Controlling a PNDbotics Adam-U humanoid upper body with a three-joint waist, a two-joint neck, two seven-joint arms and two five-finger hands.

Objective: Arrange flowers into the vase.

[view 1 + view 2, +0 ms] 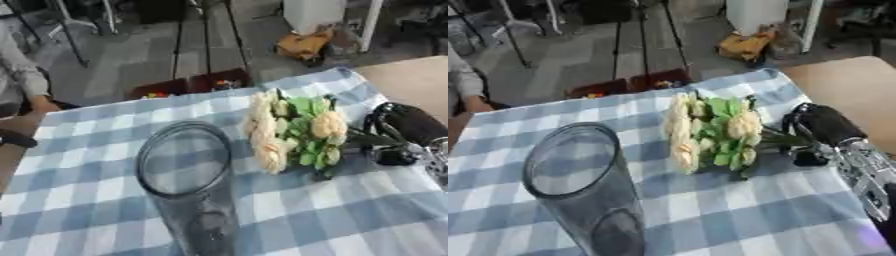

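Flowers (293, 132) lie left of right hand (820, 131), stems in its fingers.

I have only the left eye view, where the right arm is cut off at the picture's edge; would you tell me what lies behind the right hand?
Observer: In the right eye view a silver forearm runs from the black right hand, which is at the stems of the flowers, towards the lower right corner.
Operator: Thank you. Does the checked cloth end on that side?
Observer: Yes. The right edge of the checked cloth seems to show just below the forearm, near the lower right corner.
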